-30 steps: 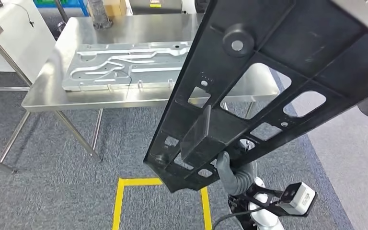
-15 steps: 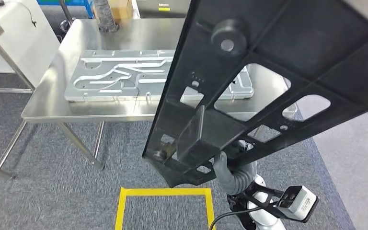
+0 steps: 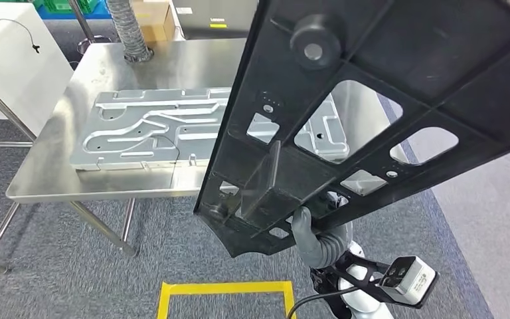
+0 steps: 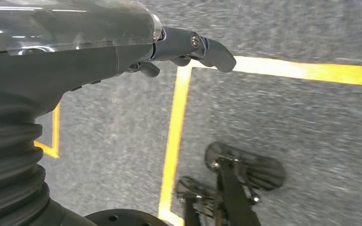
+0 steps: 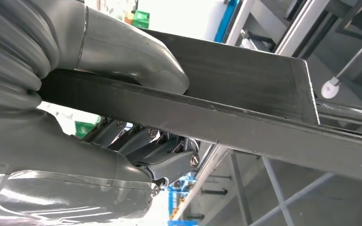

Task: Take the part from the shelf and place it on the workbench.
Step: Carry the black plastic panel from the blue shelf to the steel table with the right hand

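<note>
Black ribbed part (image 3: pixel 372 113), clamped at its near end by the right hand (image 3: pixel 303 222), could clip the steel tabletop (image 3: pixel 106 179) edge; left hand (image 4: pixel 188 47) hangs slack, holding nothing.

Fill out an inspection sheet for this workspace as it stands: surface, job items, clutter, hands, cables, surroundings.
Surface: steel workbench, already carrying a stamped metal panel.
Job's things: large black part, held tilted in the air, overlapping the bench's near right corner in the head view; not set down.
Clutter: nothing seen loose on the bench.
Hands: right hand grips the part's lower end, thumb on one face, fingers on the other; left hand hangs over the floor, holding nothing.
Cables: black cable beside the robot's body; thin cord on the white table.
Surroundings: grey carpet with yellow tape, ribbed hose, cardboard box.
</note>
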`<state>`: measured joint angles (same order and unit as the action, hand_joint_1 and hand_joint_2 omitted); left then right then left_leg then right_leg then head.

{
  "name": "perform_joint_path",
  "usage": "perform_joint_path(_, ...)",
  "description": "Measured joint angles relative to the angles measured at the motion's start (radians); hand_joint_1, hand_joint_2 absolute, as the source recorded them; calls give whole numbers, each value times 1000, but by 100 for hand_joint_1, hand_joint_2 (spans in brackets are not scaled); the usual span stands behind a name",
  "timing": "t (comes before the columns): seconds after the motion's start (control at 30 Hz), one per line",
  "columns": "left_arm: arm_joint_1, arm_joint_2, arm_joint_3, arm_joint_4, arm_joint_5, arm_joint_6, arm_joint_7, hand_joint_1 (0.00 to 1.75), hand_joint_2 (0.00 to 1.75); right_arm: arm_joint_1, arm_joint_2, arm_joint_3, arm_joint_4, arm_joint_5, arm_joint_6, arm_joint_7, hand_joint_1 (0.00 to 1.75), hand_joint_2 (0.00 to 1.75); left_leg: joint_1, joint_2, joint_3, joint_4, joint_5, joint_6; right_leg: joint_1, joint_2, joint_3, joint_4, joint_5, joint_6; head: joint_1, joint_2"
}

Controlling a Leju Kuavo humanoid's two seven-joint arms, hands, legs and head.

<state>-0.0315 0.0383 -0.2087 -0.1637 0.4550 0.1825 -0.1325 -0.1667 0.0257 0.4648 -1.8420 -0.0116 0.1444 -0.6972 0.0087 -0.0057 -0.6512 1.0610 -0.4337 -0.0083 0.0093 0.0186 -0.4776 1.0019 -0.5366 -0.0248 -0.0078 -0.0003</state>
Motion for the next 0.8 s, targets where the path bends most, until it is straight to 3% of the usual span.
perform_joint_path(0.03,0,0,0,0,0,0,0,0,175,1,-1,0,-2,-3,0,0,175,175,-2,0,1,-22,27,5,0,0,5,0,-7,6,0,0)
perform_joint_path(0.1,-2,1,0,1,1,0,-1,0,175,4,-3,1,-10,-8,1,0,175,175,-4,-2,10,-34,28,15,1,0,9,4,-11,18,0,0)
perform_joint_path(0.17,-3,1,0,0,2,0,-2,0,175,7,-5,0,-21,-14,3,0,175,175,-1,-2,30,-48,24,25,-1,-3,-7,45,-9,27,0,0)
perform_joint_path(0.2,-3,1,0,0,3,1,-3,0,175,8,-6,-3,-26,-21,7,0,175,175,1,-2,41,-54,20,29,-3,-4,-33,90,-16,31,0,0)
perform_joint_path(0.27,-4,2,1,0,4,4,-3,0,175,11,-11,-16,-31,-43,29,0,175,175,1,-2,58,-59,7,33,-10,-6,-115,206,-54,42,0,0)
perform_joint_path(0.33,-4,2,1,0,5,6,-4,0,175,13,-16,-52,-31,-61,65,0,175,175,1,-2,77,-59,-10,33,-17,-7,-185,271,-95,52,0,0)
perform_joint_path(0.37,-4,2,1,0,5,6,-4,0,175,14,-17,-75,-30,-64,82,0,175,175,1,-3,90,-59,-20,33,-20,-7,-200,262,-92,55,0,0)
perform_joint_path(0.4,-3,2,1,0,5,6,-5,0,175,14,-18,-101,-29,-65,96,0,175,175,2,-4,104,-59,-30,31,-23,-9,-202,228,-69,56,0,0)
perform_joint_path(0.43,-2,2,1,0,4,6,-6,0,175,14,-18,-125,-29,-64,104,0,175,175,2,-4,118,-59,-41,29,-25,-11,-193,170,-19,56,0,0)
perform_joint_path(0.47,-2,2,1,1,4,6,-7,0,175,16,-18,-145,-28,-62,106,0,175,175,2,-4,132,-58,-52,25,-25,-14,-183,111,39,54,0,0)
perform_joint_path(0.53,-4,2,1,1,1,5,-10,0,175,22,-18,-180,-26,-54,99,0,175,175,1,-6,147,-56,-70,13,-19,-18,-167,36,113,41,0,0)
perform_joint_path(0.67,-10,3,1,1,2,6,-15,0,175,29,-18,-230,-23,-25,59,0,175,175,4,-3,155,-35,-89,-9,-14,-15,-147,18,116,10,-1,0)
perform_joint_path(0.73,-11,2,1,1,7,6,-19,0,175,21,-18,-250,-10,13,15,3,175,175,6,-1,113,48,-124,-13,-14,-15,-133,11,110,-1,-1,0)
perform_joint_path(0.8,-11,1,3,1,12,7,-21,0,175,6,-20,-271,18,78,-56,16,175,175,6,-1,32,176,-174,-16,-10,-15,-128,11,104,-9,-1,0)
